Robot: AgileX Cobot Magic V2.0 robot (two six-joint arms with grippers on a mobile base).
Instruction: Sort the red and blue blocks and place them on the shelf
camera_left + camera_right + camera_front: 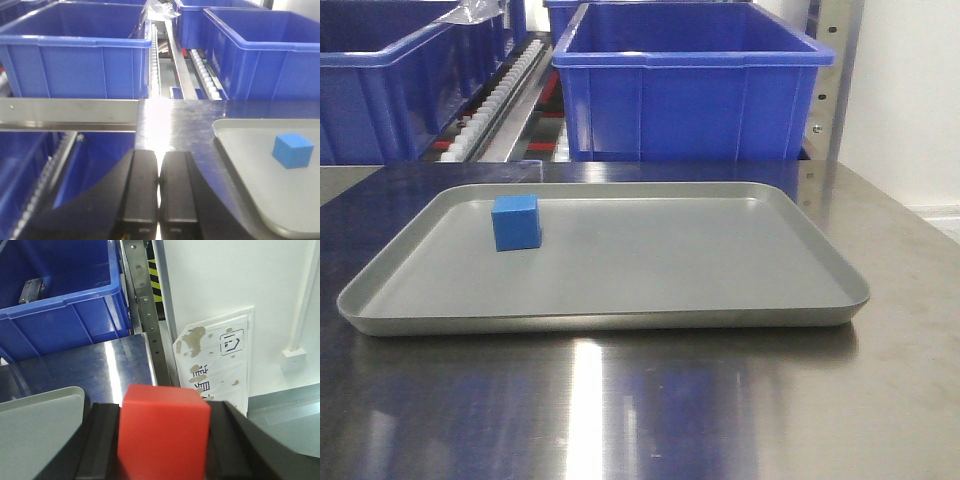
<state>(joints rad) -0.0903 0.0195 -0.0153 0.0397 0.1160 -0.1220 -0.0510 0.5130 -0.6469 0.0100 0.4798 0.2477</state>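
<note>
A bright blue block [516, 222] sits on the grey tray [620, 300], near its back left corner; the left wrist view shows this blue block [293, 150] to the right. My left gripper [159, 165] hangs shut and empty over the steel table's left edge, left of the tray [260, 190]. The red block [162, 432] is clamped between the fingers of my right gripper [162, 440], held above the table's right side near the tray's corner [40, 425]. The shelf [65, 112] shows its front rail and white roller tracks [154, 60]. Neither gripper appears in the front view.
Large dark-blue bins [685, 85] stand on the rack behind the table, another [75, 55] at the left. A perforated steel upright [145, 315] rises beside the right gripper, with a white wall and a sign [220, 360] beyond.
</note>
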